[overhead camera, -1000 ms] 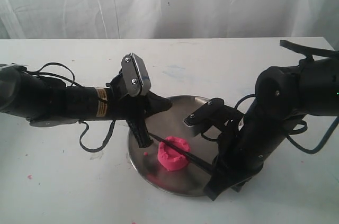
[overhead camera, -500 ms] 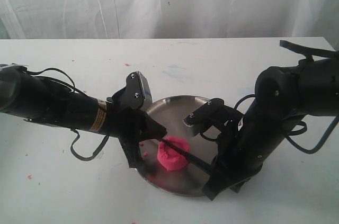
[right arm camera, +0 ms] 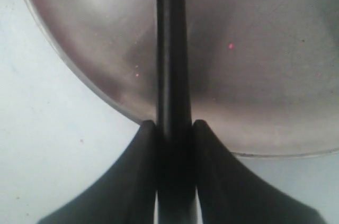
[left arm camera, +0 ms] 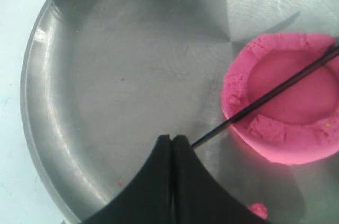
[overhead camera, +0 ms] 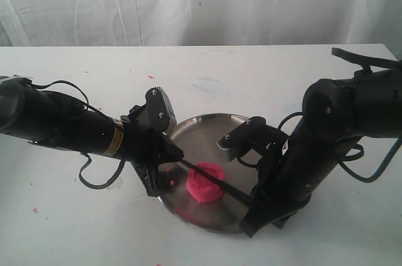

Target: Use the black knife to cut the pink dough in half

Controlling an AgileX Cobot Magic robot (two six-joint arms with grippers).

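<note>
The pink dough is a round puck with a dented top, lying on the steel plate. The black knife lies across the top of the dough, its point toward the plate's left side. My right gripper is shut on the knife's handle at the plate's near right rim. My left gripper is shut with nothing in it and hovers low over the plate's left part. In the left wrist view its fingertips sit right beside the knife's point, next to the dough.
A loose pink crumb lies on the plate near the dough. Tiny pink specks dot the white table. A white curtain hangs along the far edge. Both black arms crowd the plate from either side.
My left arm has dropped lower and drawn back toward the plate's left rim, its gripper still shut. The right arm, knife and dough have not moved.
</note>
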